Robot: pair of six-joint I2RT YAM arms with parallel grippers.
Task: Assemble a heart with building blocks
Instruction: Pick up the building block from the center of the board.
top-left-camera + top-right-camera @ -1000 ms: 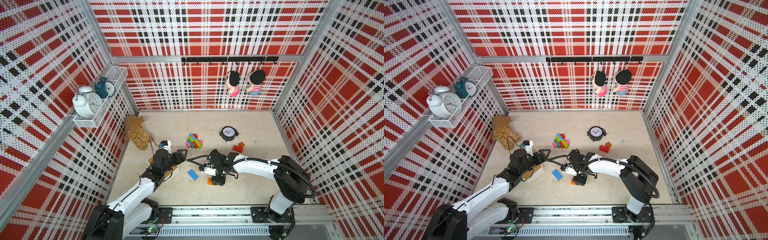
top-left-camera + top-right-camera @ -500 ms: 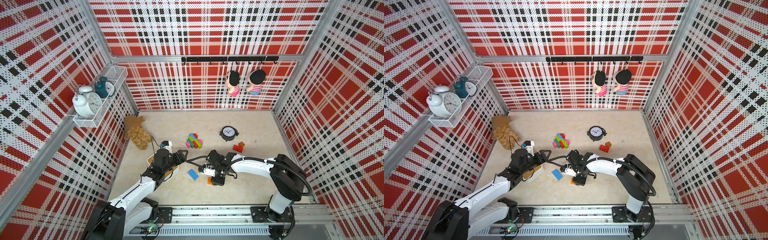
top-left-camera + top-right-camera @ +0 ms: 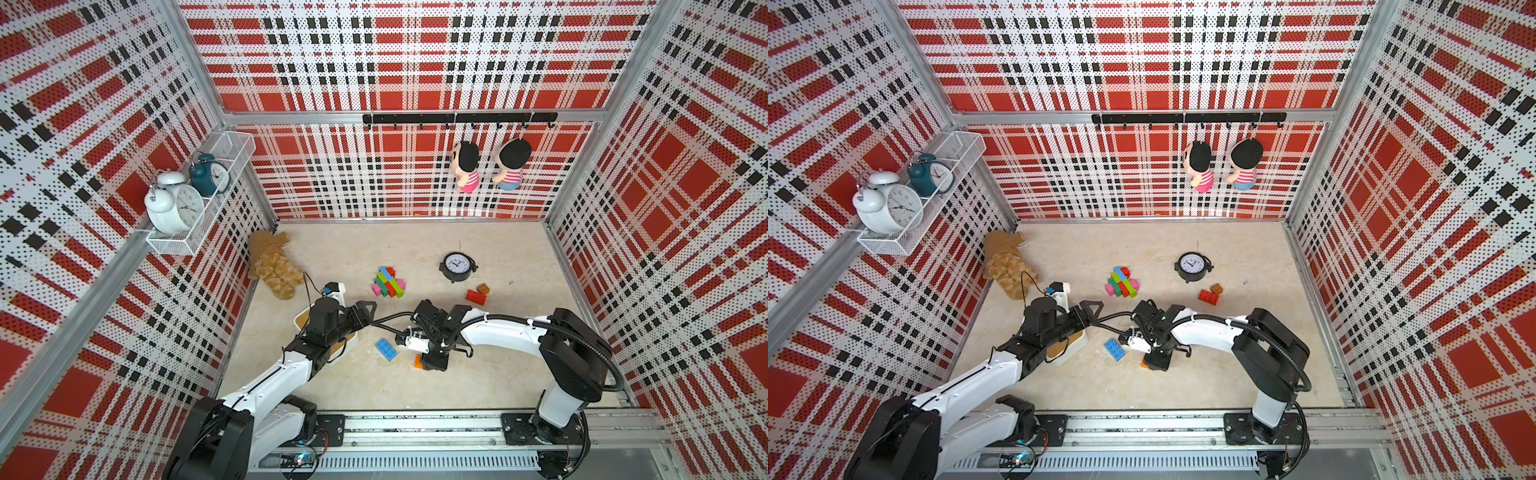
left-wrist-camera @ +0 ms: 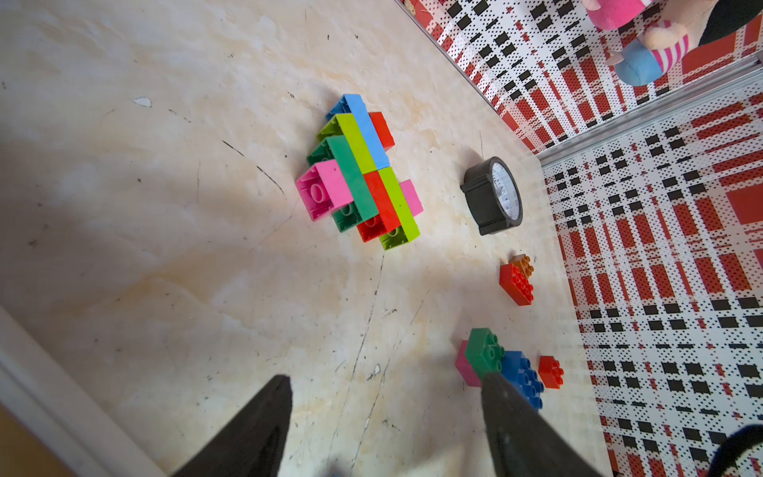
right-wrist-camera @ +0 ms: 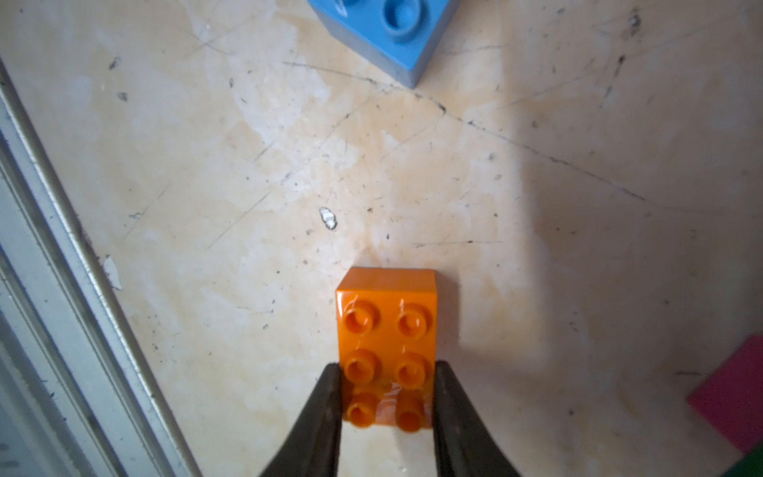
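Observation:
A partly built cluster of pink, green, red, lime and blue blocks (image 3: 388, 282) (image 3: 1122, 282) (image 4: 359, 173) lies mid-floor. My right gripper (image 5: 387, 371) (image 3: 433, 362) points down near the front, shut on an orange block (image 5: 386, 326) (image 3: 417, 360) (image 3: 1144, 364) that rests on the floor. A light blue block (image 3: 386, 348) (image 3: 1114, 348) (image 5: 388, 29) lies just left of it. My left gripper (image 4: 386, 382) (image 3: 368, 309) (image 3: 1094, 308) hovers open and empty, aimed towards the cluster. Green (image 4: 485, 351), blue (image 4: 522, 378), small red (image 4: 551, 371) and pink (image 4: 464, 365) blocks lie beyond its finger.
A red block (image 3: 476, 296) (image 4: 516, 285) and a brown one (image 3: 483, 288) lie right of the cluster, near a black clock (image 3: 457, 266) (image 4: 493, 196). A plush toy (image 3: 274, 266) lies at the left wall. A white box (image 3: 305, 322) sits under my left arm.
My right gripper's fingers have closed onto the orange block. The left arm has barely moved.

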